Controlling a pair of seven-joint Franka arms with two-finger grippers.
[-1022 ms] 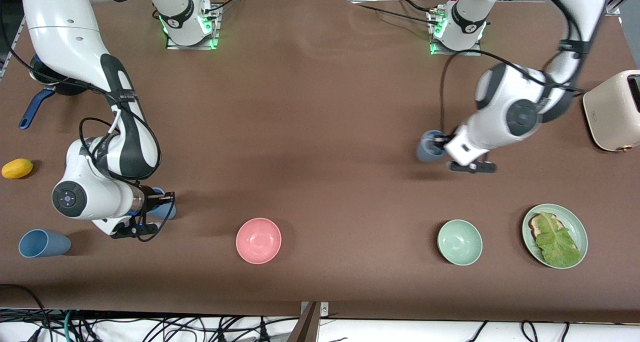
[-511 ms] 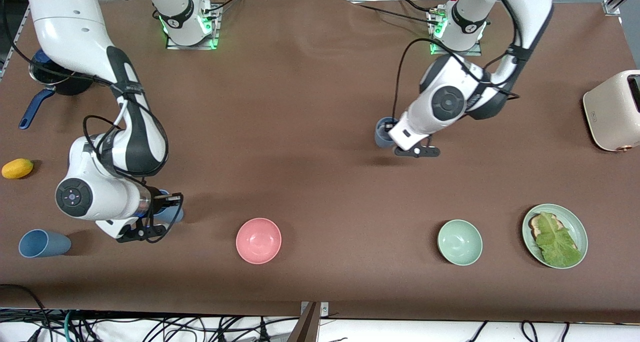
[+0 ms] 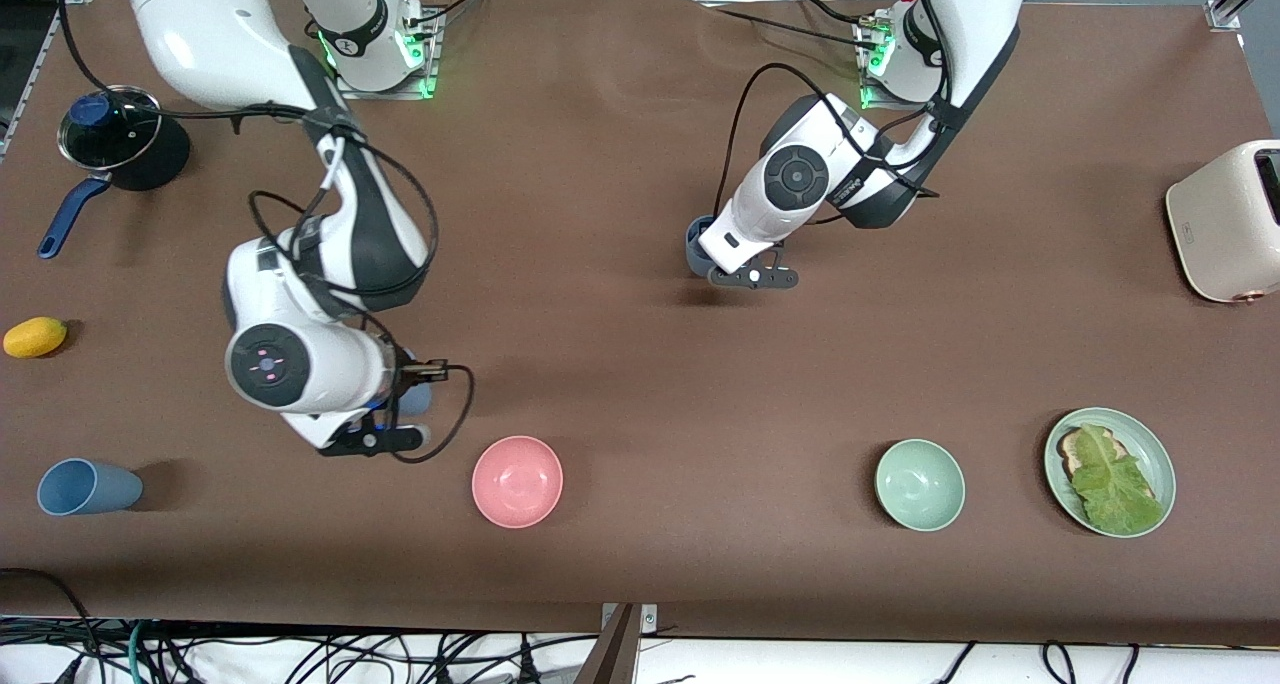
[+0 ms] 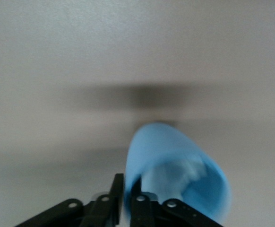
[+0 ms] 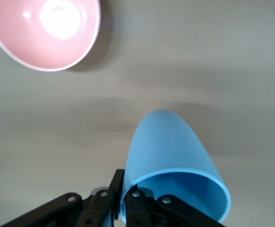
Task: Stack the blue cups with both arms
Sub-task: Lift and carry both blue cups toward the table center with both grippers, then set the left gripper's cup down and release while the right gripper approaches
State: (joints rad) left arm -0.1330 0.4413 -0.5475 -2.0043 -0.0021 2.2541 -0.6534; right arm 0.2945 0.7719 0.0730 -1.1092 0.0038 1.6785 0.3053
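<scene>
Left gripper (image 3: 745, 276): black two-finger type, up in the air over bare brown table toward the middle; fingers (image 4: 138, 208) pinched on the rim of a slate blue tapered plastic cup with whitish inside (image 4: 175, 175), one finger inside the wall and one outside. In the front view this cup (image 3: 697, 249) shows just beside the wrist.

Right gripper (image 3: 385, 434): same type, in the air over the table near the pink round bowl (image 3: 517, 481); fingers (image 5: 135, 208) clamped on the rim of a sky blue tapered plastic cup (image 5: 173, 163), which the front view mostly hides under the wrist (image 3: 415, 396).

Third blue tumbler (image 3: 85, 487): standing upright at the right arm's end of the table, well apart from both grippers.

Other items:
- pale green bowl (image 3: 919, 484)
- green plate (image 3: 1150, 444) with toast and a lettuce leaf (image 3: 1110, 484)
- cream toaster (image 3: 1225, 221)
- yellow fruit (image 3: 35, 336)
- lidded dark pot with blue handle (image 3: 110, 144)
</scene>
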